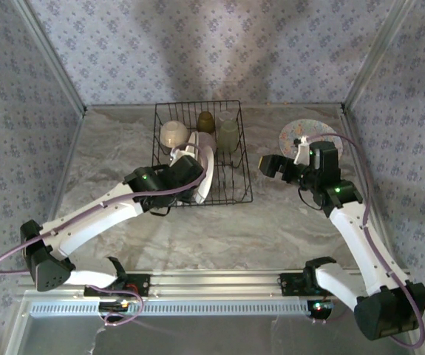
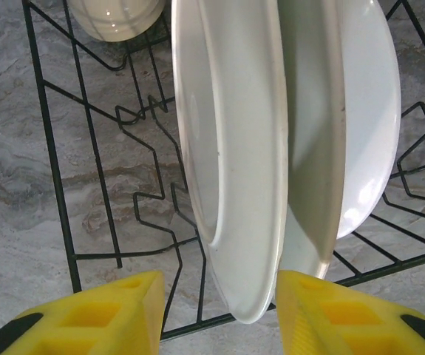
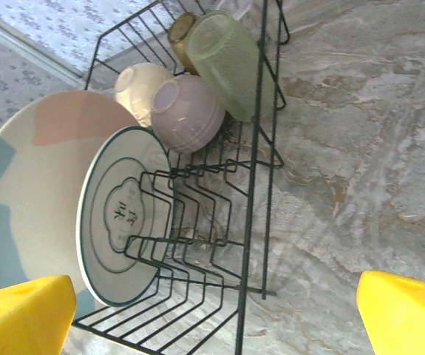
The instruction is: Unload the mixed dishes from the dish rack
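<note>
My left gripper (image 2: 218, 288) is high at the rack (image 1: 230, 174), at centre frame in the top view. Its fingers are part spread and straddle the rim of the near plate (image 2: 234, 148). The finger (image 2: 330, 314) at lower right lies against that rim. On the other side, rack wire and table (image 1: 286, 222) show through a gap, so nothing is pinched. A second plate (image 2: 364, 111) stands upright just behind, almost touching the first, with little room between them.

My right gripper (image 1: 267, 164) hangs just right of the rack over bare table, fingers spread wide and holding nothing. Open table lies below the rack and to its left. The walls (image 1: 20, 111) close in on both sides. A patterned plate (image 1: 301, 134) lies flat at upper right, near the corner.

The left wrist view gives the plates' white backs. The right wrist view gives faces: a colour-block plate (image 3: 20, 192) and a ringed plate (image 3: 120, 214), upright in the prongs. Above them are a lilac bowl (image 3: 186, 111), a cream bowl (image 3: 140, 83), a cup (image 3: 177, 29) and a green glass (image 3: 230, 63).
</note>
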`<state>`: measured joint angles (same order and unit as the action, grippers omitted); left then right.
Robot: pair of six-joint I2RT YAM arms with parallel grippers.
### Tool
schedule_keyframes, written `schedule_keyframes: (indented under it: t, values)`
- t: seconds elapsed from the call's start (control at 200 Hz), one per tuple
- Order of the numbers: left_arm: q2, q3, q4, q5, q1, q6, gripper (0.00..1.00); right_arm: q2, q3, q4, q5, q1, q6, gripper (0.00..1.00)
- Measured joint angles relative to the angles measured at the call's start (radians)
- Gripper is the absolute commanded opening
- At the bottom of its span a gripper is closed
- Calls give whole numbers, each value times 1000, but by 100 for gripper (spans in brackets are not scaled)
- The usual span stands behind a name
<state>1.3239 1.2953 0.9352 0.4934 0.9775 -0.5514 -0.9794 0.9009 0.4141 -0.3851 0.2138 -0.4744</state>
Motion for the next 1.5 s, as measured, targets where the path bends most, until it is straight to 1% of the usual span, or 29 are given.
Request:
schedule_keyframes:
  t: [0.27,0.465,0.75,1.179,1.269,1.364,1.499]
  values:
    - [0,0,-6,-9,0,0,43,3,-6,-7,-40,1,-3,100]
    - [0,0,-21,-26,0,-1,46,3,-7,-16,-51,1,-4,100]
    - [-5,-10,-47,-38,-3,0,45,3,-35,-29,-65,1,-8,100]
    - [-5,-43,-75,-79,-70,18,43,3,-42,-29,-72,1,-16,100]
    - [-5,-48,-83,-92,-85,27,42,3,-48,-33,-76,1,-18,100]
    - [-1,-51,-94,-106,-102,36,39,3,-52,-40,-79,8,-23,100]
    - [8,-56,-112,-117,-122,52,33,3,-55,-65,-87,49,-26,100]
